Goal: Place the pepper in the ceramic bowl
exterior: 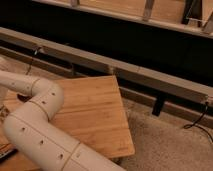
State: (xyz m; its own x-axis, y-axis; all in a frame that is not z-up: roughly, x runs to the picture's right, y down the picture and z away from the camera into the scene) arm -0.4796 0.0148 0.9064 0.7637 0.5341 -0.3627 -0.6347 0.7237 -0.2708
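Note:
My white arm [44,102] bends over the left part of a wooden table [95,112], and its forearm runs out past the left edge of the camera view. The gripper is partly in view at that edge, below the forearm. The pepper and the ceramic bowl are out of view. A small dark spot [20,97] shows on the table just behind the forearm; I cannot tell what it is.
A small dark flat object [6,153] lies at the bottom left edge. A long grey rail [125,69] runs behind the table, with dark shelving above it. Speckled floor [170,145] lies to the right, and a black cable [197,122] runs near the rail.

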